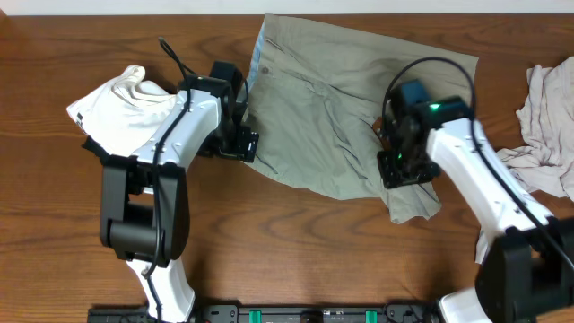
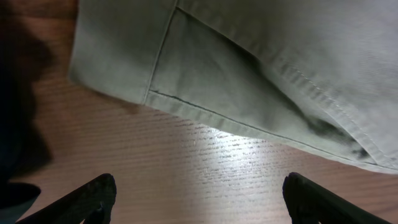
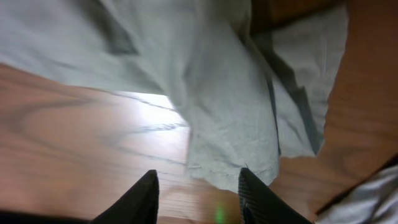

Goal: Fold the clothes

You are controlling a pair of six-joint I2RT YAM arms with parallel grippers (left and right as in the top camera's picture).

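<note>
the khaki shorts (image 1: pixel 341 99) lie spread and rumpled on the counter (image 1: pixel 296 242), waistband with its pale blue lining at their far left corner. a white garment (image 1: pixel 121 99) sits to the left of the shorts and an off-white garment (image 1: pixel 549 126) to their right, both apart from them.

the left claw (image 2: pixel 199 182) hangs low just off the shorts' left hem, fingers wide apart with only bare wood between them. the right claw (image 3: pixel 198 173) is over the shorts' near right corner, fingers apart too. its view is blurred, so the hem may be just inside the gap or just short of it; i cannot tell.

the step in hand looks like taking hold of two edges for a first fold, and nothing is gripped yet. to do it well, each claw should slide in flat along the counter so the lower finger goes under the hem, and pinch the stitched edge rather than loose cloth. both sides should then lift together and level, carrying the near edge toward the shorts' far edge, so the creases running through the shorts' middle pull out instead of being folded in.
</note>
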